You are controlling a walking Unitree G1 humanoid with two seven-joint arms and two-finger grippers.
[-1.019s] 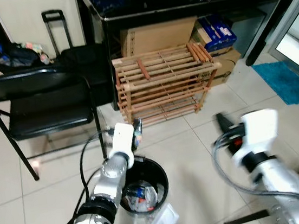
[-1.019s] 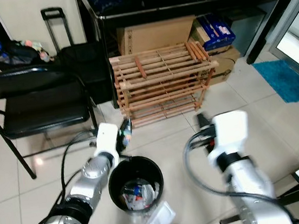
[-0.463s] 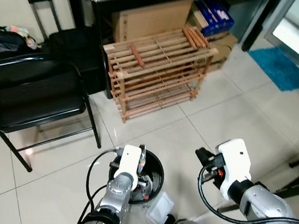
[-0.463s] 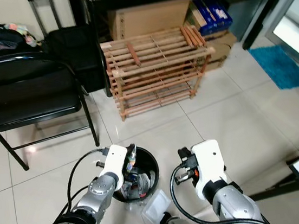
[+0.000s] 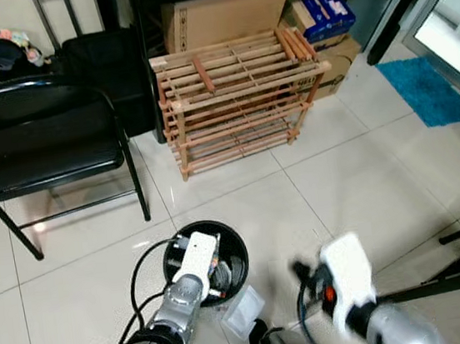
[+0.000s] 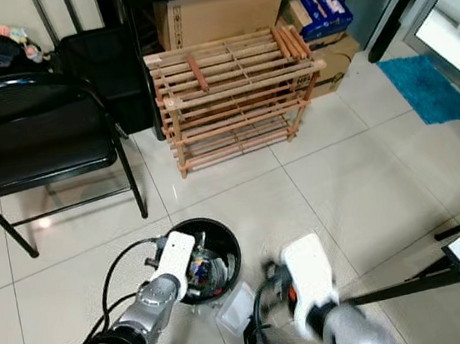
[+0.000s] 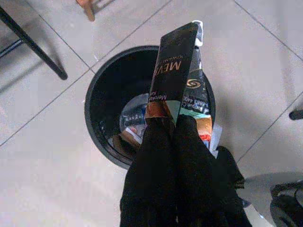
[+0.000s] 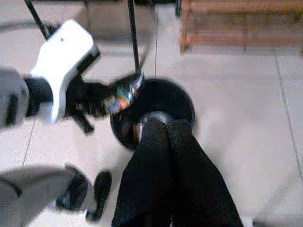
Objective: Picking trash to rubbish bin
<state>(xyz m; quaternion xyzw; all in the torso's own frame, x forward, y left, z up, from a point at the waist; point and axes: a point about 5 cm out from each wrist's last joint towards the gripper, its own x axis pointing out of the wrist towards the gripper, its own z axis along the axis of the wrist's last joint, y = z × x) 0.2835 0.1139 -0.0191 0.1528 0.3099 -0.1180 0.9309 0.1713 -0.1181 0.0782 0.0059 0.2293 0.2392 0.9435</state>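
Since a moment ago the left gripper [image 7: 173, 124] has come down over the black rubbish bin [image 7: 105, 94], and the right arm has dropped low and blurred beside it. Seen from the left wrist, the 2 black fingers [image 7: 156, 142] are pressed together on the lower end of a dark snack wrapper [image 7: 175, 71], which stands up from the fingertips and hangs right above the bin's open mouth. Below it, other scraps of trash [image 7: 132, 118] already lie in the bin. The right gripper [image 8: 161, 130] sits just beside the bin on its far side from the left one, pointing toward it, its 2 fingers closed against each other with nothing between them. A clear plastic piece [image 5: 245, 319] lies on the tile floor [image 5: 365, 180] near the left arm, just outside the bin. Well beyond both grippers stand a wooden rack [image 5: 237, 95] and a black folding chair [image 5: 43, 153], with cardboard boxes [image 5: 228, 17] behind the rack.
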